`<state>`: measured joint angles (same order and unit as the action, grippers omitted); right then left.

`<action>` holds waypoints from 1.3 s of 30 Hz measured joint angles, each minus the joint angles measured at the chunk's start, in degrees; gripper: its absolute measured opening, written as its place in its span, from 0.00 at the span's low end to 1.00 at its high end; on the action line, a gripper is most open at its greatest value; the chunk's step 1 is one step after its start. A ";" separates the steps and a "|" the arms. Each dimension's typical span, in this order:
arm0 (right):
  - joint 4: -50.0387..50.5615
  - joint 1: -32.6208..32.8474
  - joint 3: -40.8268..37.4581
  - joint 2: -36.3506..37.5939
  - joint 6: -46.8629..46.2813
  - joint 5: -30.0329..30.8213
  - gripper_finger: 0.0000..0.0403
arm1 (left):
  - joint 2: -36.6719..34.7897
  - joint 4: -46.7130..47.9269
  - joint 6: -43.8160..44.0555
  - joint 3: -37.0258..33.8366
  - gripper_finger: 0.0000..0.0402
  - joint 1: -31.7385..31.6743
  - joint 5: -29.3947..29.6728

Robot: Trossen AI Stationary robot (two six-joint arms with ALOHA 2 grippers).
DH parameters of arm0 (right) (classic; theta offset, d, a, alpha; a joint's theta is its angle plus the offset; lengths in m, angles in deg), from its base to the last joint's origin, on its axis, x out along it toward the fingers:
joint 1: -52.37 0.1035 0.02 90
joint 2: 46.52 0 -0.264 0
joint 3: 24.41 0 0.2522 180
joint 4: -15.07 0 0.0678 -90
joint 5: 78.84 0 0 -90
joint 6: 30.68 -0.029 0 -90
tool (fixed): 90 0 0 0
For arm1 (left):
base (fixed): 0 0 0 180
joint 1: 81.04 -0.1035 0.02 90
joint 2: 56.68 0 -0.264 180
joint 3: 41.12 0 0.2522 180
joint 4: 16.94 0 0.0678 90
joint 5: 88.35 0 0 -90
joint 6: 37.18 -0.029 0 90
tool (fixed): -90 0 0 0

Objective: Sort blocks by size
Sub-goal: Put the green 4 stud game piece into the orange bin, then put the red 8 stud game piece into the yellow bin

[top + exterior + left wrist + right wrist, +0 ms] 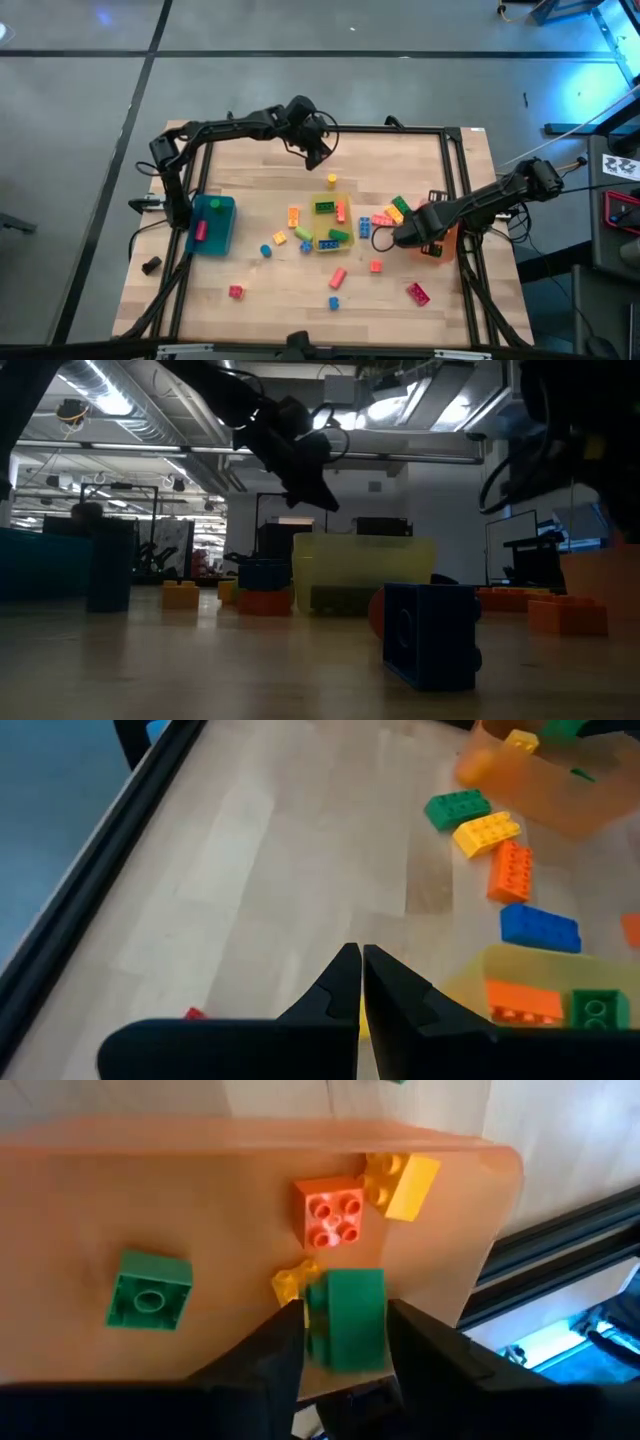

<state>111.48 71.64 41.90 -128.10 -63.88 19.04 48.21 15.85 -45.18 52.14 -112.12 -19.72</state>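
Across everything, a wooden table (250,170) inside a black frame, with two dark arms over it. At the far middle, raised well above the wood, the left gripper (360,965): pressed fully together, nothing between the tips. On the right, reaching down over the orange bin (200,1200), the right gripper (345,1312), with a green block (350,1335) between its two fingers; whether clamped on that block or just loosed from it, cannot tell. Next in size, the other bins: a blue bin (228,238) at the left side, a yellow bin (318,225) in the middle, each with a few pieces inside. Then the blocks themselves. Inside the orange bin, a green square block (150,1290), an orange square block (330,1212), a yellow block (402,1183) touching the orange one, and a small yellow piece (290,1283) just beside the green block at the fingers. Loose on the wood, a green, yellow and orange cluster (397,208) just left of the orange bin, a blue bar (364,228) between the yellow and orange bins, a pink block (417,293) near right, a red block (236,291) near left, and a small blue block (334,302) near the middle
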 joint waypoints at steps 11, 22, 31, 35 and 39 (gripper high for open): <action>3.21 -0.12 2.56 -0.02 -6.26 -6.75 0.41 | -4.99 2.22 -4.56 -0.57 0.00 -2.13 1.66; -2.74 5.27 14.28 -0.02 -32.24 -17.31 0.41 | -20.67 1.17 -5.93 -16.06 0.00 -6.61 2.78; -25.20 16.30 11.79 -0.02 -55.91 -12.91 0.41 | -35.80 -6.62 -5.71 -32.82 0.00 -6.85 2.75; -28.96 20.15 9.82 -0.02 -63.28 -9.00 0.41 | -42.80 -11.44 -5.20 -39.53 0.00 -6.86 2.75; -28.34 23.21 8.56 -0.78 -69.37 -8.94 0.41 | -49.00 -14.09 -2.70 -44.84 0.00 -6.74 2.76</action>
<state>83.14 94.84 50.45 -128.88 -133.24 10.10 -0.79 1.76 -47.89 7.30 -118.86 -16.96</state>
